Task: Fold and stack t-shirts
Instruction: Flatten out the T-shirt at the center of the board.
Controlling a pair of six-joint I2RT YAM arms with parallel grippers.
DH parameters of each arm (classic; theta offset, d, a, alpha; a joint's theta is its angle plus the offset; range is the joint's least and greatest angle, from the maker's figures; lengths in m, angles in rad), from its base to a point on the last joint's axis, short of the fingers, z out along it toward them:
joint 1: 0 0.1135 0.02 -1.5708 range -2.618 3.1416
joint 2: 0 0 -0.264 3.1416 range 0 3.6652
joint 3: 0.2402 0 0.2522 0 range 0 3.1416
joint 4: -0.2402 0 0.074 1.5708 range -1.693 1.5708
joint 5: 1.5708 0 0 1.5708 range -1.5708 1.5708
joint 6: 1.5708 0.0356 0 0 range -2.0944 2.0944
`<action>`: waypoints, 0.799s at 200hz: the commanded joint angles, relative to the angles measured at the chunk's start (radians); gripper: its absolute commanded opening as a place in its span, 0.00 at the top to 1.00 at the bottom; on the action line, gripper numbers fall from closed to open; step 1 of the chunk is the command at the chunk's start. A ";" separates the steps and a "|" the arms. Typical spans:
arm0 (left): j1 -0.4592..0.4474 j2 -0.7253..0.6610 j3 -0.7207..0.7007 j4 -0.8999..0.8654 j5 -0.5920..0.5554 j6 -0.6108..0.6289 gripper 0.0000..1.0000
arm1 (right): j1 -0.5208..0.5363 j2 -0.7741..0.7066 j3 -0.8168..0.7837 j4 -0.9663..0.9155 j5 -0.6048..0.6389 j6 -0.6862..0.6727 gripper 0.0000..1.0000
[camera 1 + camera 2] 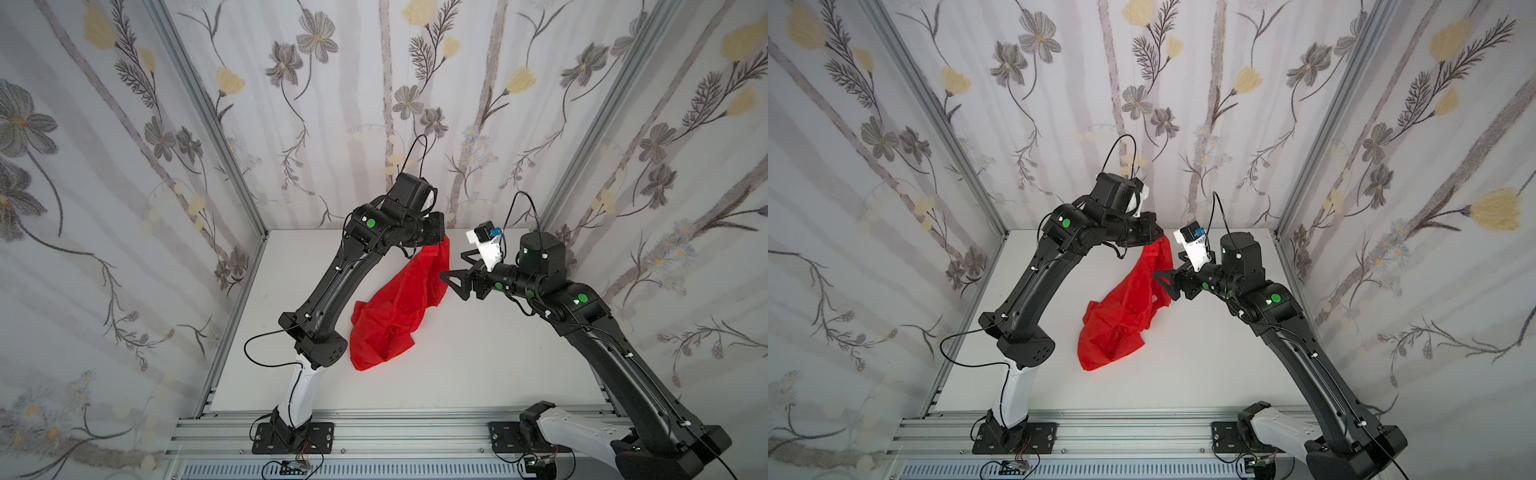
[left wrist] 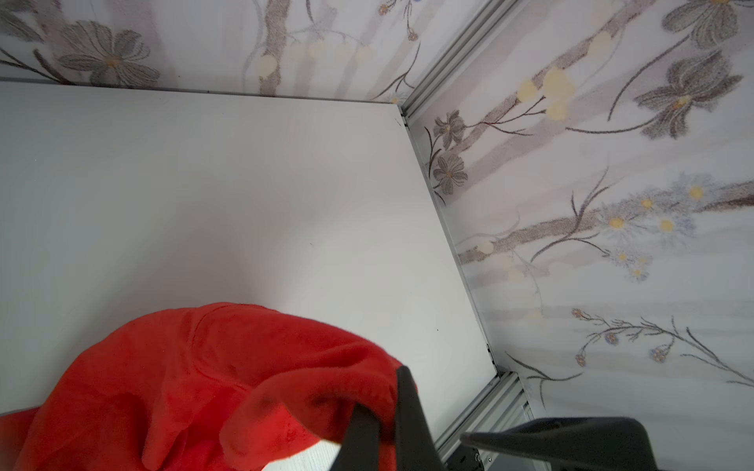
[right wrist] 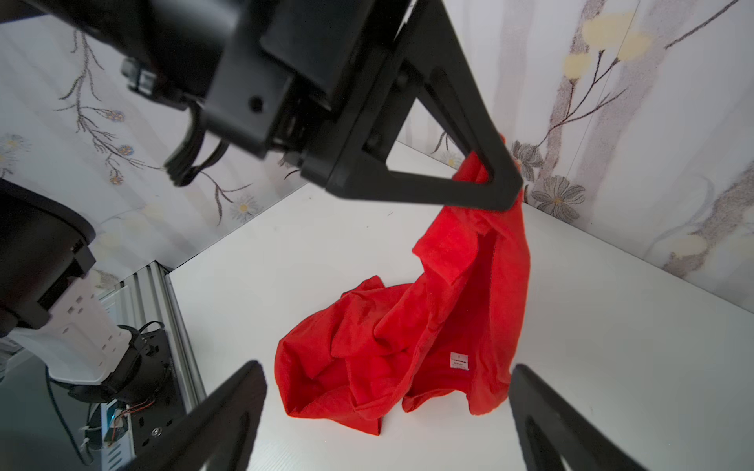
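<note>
Over the far half of the bench [image 1: 478, 365], a little right of its middle, clamping the fingers [image 2: 410, 416] of the left gripper [image 1: 443, 242] fully together on one end of the red t-shirt [image 1: 390, 316] and holding that end up off the surface, showing so in both top views and, close up, in the left wrist view, with red cloth bulging out around the pinch.

Hanging from there in a loose, twisted drape, slanting leftward toward the near edge, and landing as a crumpled heap about the middle of the bench, near the left arm's elbow [image 1: 320, 345] in a top view. Showing a small white neck label [image 3: 459, 361] among the gathered folds in the right wrist view.

Further right, hovering with the right gripper [image 1: 452, 265] level with the raised part of the t-shirt, just beside its right-hand edge and pointing at the cloth. Spreading both fingers [image 3: 228, 412] wide apart and gripping nothing. Overlapping the red edge with the lower finger in both top views, without letting contact be told either way
</note>
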 commanded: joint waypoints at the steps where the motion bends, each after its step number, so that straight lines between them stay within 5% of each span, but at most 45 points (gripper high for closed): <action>1: -0.003 -0.010 -0.002 0.008 0.092 -0.006 1.00 | 0.008 0.038 0.022 0.056 0.118 -0.054 0.12; 33: -0.007 -0.031 -0.011 -0.032 0.132 0.016 1.00 | 0.007 0.068 0.013 0.080 0.180 -0.130 0.16; 103: -0.008 -0.093 -0.074 -0.109 0.213 0.062 1.00 | 0.006 0.122 0.024 0.138 0.096 -0.182 0.44; 113: -0.009 -0.096 -0.077 -0.115 0.222 0.070 1.00 | 0.006 0.132 0.032 0.142 0.070 -0.180 0.52; 131: -0.009 -0.096 -0.079 -0.133 0.212 0.084 1.00 | 0.005 0.143 0.034 0.144 0.027 -0.174 0.84; 142: -0.010 -0.095 -0.077 -0.155 0.155 0.092 0.82 | 0.006 0.136 0.027 0.142 0.029 -0.166 0.99; 160: -0.007 -0.105 -0.071 -0.230 -0.046 0.096 0.47 | 0.000 0.108 0.000 0.143 0.095 -0.143 1.00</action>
